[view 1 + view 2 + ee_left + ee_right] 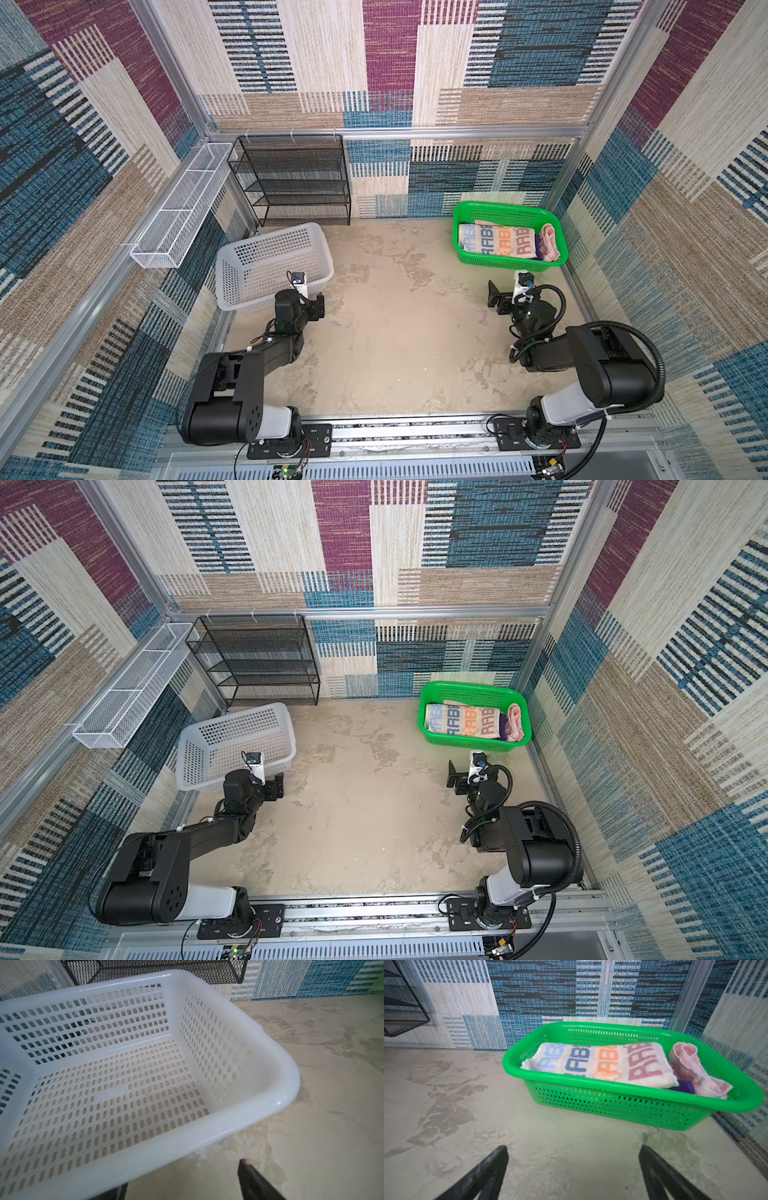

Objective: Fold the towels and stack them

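Three terry towels lie inside a green perforated plastic basket point(612, 1105) at the far right of a tan, mottled tabletop point(395, 332). A whitish towel printed with rows of large blue, orange and dusty-red "RABB" letters point(593, 1061) lies folded flat and covers most of the basket. A plain pink towel point(691, 1068) lies loosely rolled beside it, against the basket's right end. A small bit of a deep purple towel point(683, 1086) peeks out between those two, lower down.

The right gripper point(573, 1147) hangs above bare table just in front of the green basket. Its two black fingers are spread wide with nothing between them.

A white perforated plastic basket point(207, 1132) sits at the far left of the table. The left gripper point(316, 306) is just beside its near right corner. Its jaws are parted and hold nothing, and one finger is partly hidden under the basket's rim in the left wrist view.

A black wire-mesh shelf rack point(291, 178) stands against the back wall behind the white basket.
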